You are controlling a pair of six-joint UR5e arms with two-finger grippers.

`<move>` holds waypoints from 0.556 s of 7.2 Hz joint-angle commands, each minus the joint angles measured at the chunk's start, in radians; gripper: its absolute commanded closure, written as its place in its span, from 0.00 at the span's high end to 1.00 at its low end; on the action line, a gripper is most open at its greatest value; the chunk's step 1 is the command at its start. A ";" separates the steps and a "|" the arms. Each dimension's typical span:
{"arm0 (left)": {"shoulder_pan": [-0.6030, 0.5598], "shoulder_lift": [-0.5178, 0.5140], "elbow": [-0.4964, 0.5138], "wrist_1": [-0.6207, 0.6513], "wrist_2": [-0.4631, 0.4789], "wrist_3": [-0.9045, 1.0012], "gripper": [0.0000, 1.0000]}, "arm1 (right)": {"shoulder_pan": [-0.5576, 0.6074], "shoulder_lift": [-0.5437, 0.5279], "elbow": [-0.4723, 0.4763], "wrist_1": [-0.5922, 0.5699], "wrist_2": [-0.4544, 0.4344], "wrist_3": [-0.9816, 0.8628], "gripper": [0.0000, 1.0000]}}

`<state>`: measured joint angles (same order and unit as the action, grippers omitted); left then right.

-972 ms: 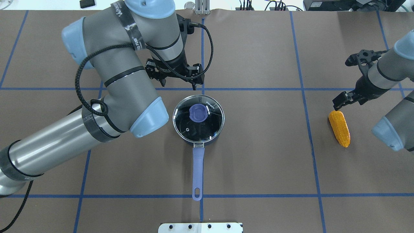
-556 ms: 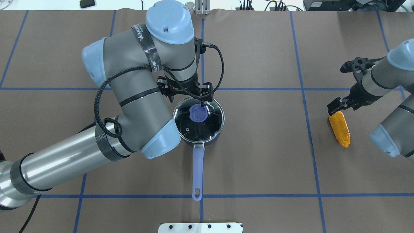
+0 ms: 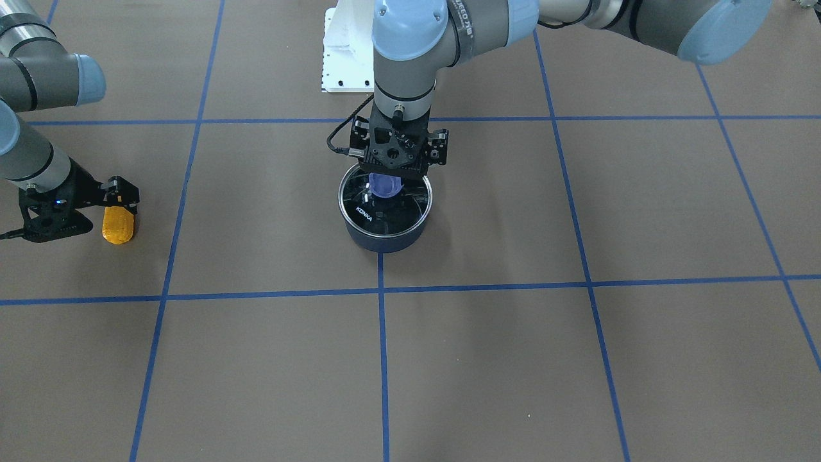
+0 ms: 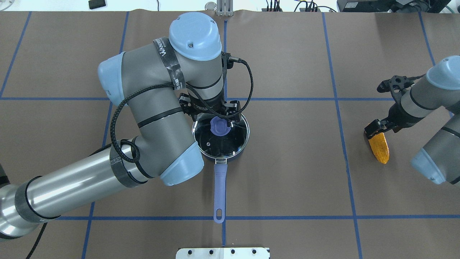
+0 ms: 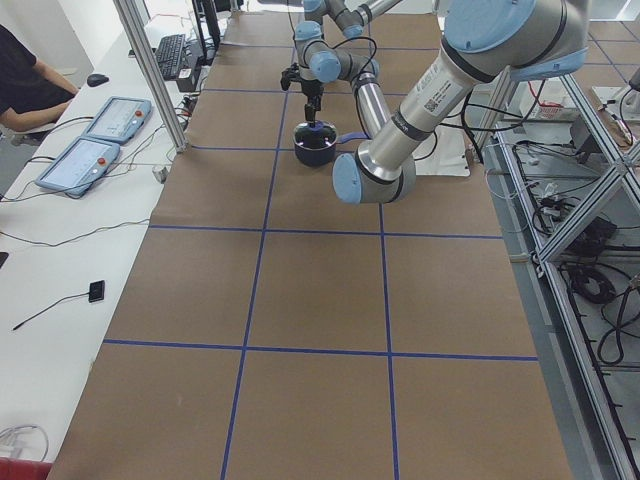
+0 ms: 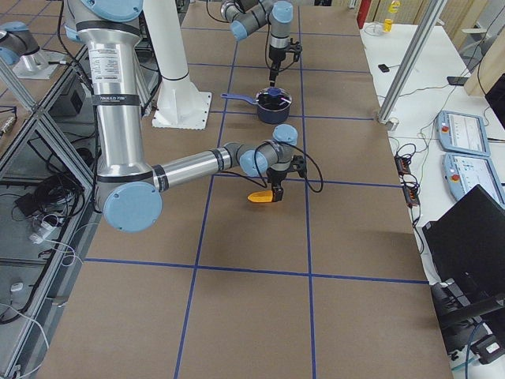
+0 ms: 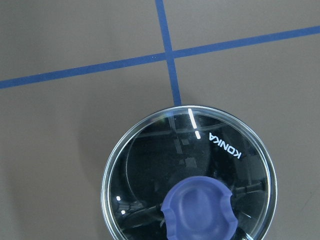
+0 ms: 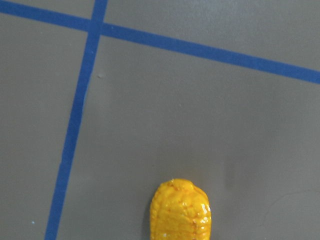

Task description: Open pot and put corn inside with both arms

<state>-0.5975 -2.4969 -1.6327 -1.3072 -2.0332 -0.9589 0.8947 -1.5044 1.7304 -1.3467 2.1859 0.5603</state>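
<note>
The navy pot (image 4: 241, 149) stands mid-table with its glass lid (image 4: 223, 142) on and its lavender handle (image 4: 220, 187) pointing toward the robot. My left gripper (image 4: 218, 119) hangs open right over the blue knob (image 4: 219, 127), its fingers still above it. The knob fills the bottom of the left wrist view (image 7: 200, 210). The yellow corn (image 4: 379, 149) lies on the table at the right. My right gripper (image 4: 372, 130) is open and low over the corn's far end. The right wrist view shows only that end of the corn (image 8: 181, 210).
The white base plate (image 4: 222, 253) sits at the near edge behind the pot handle. Blue tape lines cross the brown table cover. A side table with control pendants (image 5: 90, 140) and a seated operator (image 5: 20, 80) runs along the far side.
My left arm swung from beyond the pot to over the lid, bringing the gripper above the knob. My right gripper moved down and back onto the corn's far end.
</note>
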 commanded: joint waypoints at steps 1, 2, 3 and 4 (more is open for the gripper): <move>0.019 0.004 0.008 -0.044 -0.002 -0.041 0.99 | -0.019 -0.008 0.000 0.003 0.002 -0.003 0.97; 0.019 0.006 0.014 -0.052 -0.002 -0.035 0.99 | -0.022 -0.010 0.000 0.001 0.002 -0.005 0.94; 0.019 0.004 0.033 -0.069 -0.002 -0.029 0.99 | -0.023 -0.010 -0.002 0.001 0.000 -0.007 0.90; 0.019 0.004 0.078 -0.136 -0.002 -0.038 0.99 | -0.031 -0.010 -0.005 0.001 0.000 -0.010 0.87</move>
<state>-0.5790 -2.4926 -1.5956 -1.3848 -2.0356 -0.9917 0.8706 -1.5136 1.7284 -1.3452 2.1864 0.5538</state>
